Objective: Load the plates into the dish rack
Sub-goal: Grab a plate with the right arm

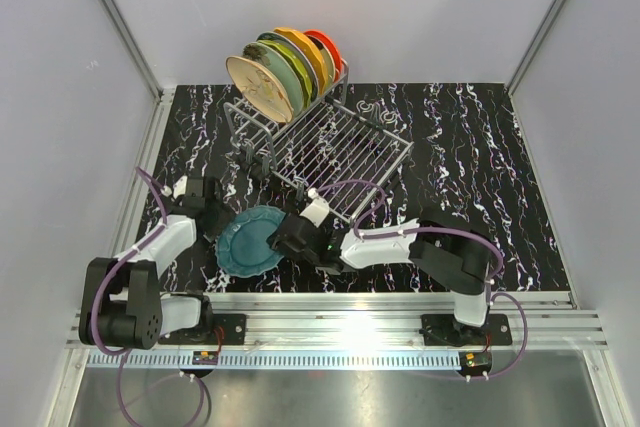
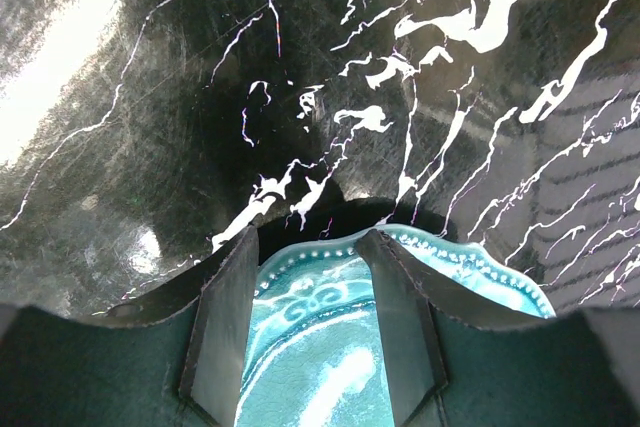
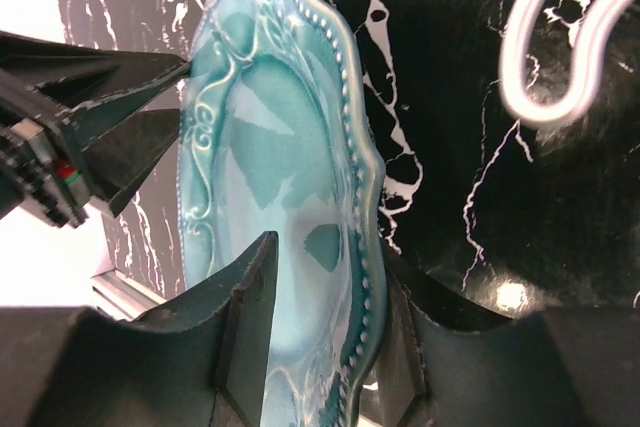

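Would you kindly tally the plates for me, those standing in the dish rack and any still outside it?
Plates standing in the dish rack: 7 (they overlap closely, so this is my best count)
Teal plate outside the rack: 1
Total: 8 plates

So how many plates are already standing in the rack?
7 that I can count, upright in the rack's raised back section; tightly packed, more may be hidden. The teal plate isn't in yet.

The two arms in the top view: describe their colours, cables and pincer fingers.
The left arm and the right arm both have white link shells and black joint housings, with purple cables looping along them. Each stands on a black base bolted to a silver rail. The left pincer and the right pincer have flat, dark fingers.
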`<state>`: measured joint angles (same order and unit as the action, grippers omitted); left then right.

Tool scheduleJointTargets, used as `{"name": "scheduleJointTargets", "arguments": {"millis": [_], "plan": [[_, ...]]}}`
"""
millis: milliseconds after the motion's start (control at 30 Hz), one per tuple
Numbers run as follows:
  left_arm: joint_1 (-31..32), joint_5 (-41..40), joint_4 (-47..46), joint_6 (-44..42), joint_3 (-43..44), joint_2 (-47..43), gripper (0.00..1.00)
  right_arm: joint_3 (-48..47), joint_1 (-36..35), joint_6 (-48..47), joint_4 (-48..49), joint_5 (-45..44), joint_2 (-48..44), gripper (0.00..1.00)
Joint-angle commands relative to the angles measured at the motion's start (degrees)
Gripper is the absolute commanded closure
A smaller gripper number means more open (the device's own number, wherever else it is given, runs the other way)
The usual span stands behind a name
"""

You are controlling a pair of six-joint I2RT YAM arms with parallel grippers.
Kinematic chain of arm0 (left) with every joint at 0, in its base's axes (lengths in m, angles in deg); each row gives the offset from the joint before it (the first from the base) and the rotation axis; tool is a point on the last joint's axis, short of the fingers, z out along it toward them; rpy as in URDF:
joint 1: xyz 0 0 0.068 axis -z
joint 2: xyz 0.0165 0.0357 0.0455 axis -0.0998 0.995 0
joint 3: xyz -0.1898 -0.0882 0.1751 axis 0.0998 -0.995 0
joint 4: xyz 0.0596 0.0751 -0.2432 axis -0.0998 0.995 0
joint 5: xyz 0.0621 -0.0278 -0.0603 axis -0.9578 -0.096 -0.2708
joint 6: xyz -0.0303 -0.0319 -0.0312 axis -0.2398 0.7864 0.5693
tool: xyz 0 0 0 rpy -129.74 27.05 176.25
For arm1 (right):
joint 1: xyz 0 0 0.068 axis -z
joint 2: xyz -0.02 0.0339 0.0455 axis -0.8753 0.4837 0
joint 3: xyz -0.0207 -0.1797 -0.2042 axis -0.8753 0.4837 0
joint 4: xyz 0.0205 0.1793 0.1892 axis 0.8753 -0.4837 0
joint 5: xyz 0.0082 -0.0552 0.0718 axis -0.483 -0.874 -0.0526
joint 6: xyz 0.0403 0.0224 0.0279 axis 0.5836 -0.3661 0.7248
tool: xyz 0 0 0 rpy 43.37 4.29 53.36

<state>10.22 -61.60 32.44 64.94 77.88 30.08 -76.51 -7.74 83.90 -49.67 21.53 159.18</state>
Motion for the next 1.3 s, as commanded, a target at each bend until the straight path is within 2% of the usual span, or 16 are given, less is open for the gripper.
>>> {"name": "scheduleJointTargets", "arguments": {"millis": [0,300,400,633,800,867,933,1033,1267], "plan": [[1.1,6.2,4.4,0.5,-1.7,-0.3,0.50,-4.4,0.7,0.5,7.6,2.8,0.2,0.54],[1.1,7.6,3.6,-0.1,-2.0,-1.5,0.49,-6.7,2.2,-3.0,6.5,5.6,-0.3,0.57],[1.1,7.6,4.3,-0.2,-1.8,-2.4,0.48,-7.8,2.7,-4.2,6.2,7.1,-0.6,0.64],[1.0,10.2,6.8,-1.2,1.9,-2.4,0.40,-7.4,3.3,-5.9,4.7,5.7,-4.2,0.88],[0.9,9.1,11.1,-2.7,7.0,-3.1,0.25,-5.0,3.2,-6.0,4.3,4.3,-7.2,0.99],[0.4,9.1,12.7,-3.9,10.1,-4.0,0.22,-4.2,3.3,-6.2,4.3,3.6,-8.2,1.00],[0.3,8.0,16.3,-5.4,12.8,-5.0,0.16,-3.8,3.3,-6.8,4.2,3.0,-9.1,1.00],[0.0,3.1,19.1,-7.4,18.1,-7.5,0.07,-3.8,3.3,-7.9,3.8,2.7,-9.8,1.00],[-0.2,-4.7,25.4,-14.6,27.4,-14.7,0.01,-4.0,3.3,-12.4,3.9,2.2,-13.4,1.00]]}}
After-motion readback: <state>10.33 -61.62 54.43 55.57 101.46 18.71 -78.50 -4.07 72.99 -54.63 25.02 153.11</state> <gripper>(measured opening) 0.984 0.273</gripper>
